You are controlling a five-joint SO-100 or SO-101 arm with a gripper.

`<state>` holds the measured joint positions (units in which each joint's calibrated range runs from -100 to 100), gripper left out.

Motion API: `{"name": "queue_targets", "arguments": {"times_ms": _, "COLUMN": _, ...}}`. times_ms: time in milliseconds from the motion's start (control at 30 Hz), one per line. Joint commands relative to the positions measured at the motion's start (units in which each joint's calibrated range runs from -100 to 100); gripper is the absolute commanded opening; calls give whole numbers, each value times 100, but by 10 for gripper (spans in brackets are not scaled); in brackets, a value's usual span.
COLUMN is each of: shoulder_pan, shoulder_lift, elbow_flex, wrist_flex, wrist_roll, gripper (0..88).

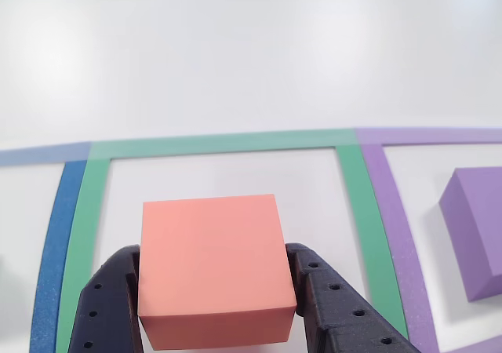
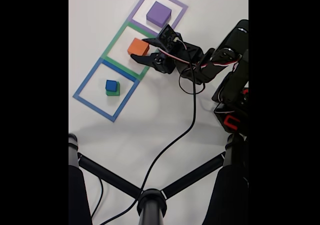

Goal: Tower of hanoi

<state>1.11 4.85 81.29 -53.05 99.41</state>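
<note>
In the other view, the gripper [image 1: 216, 290] is clenched on the salmon-orange block [image 1: 212, 267], a dark finger [image 1: 106, 306] pressing each side, inside the green tape outline [image 1: 227, 143]. At three o'clock lies the purple block [image 1: 474, 227]. In the fixed view, at eight o'clock of the salmon-orange block, the blue cube [image 2: 111, 85] sits atop the green block [image 2: 114, 91]. Bare white table [image 1: 251, 55] lies at twelve o'clock.

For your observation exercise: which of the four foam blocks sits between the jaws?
The salmon-orange block, inside the green outline. The purple block sits alone; the blue cube rests on the green block.
</note>
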Motion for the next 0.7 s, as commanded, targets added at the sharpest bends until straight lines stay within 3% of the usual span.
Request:
{"name": "queue_targets", "arguments": {"times_ms": 0, "shoulder_pan": -8, "shoulder_lift": 428, "elbow_flex": -264, "wrist_flex": -519, "wrist_roll": 59, "gripper": 80}}
{"name": "queue_targets", "arguments": {"times_ms": 367, "shoulder_pan": 8, "shoulder_lift": 1317, "elbow_flex": -682, "wrist_flex": -1142, "wrist_roll": 59, "gripper": 92}}
{"name": "queue_targets", "arguments": {"times_ms": 667, "shoulder_pan": 23, "shoulder_lift": 1550, "elbow_flex": -700, "wrist_flex": -1336, "wrist_roll": 59, "gripper": 213}}
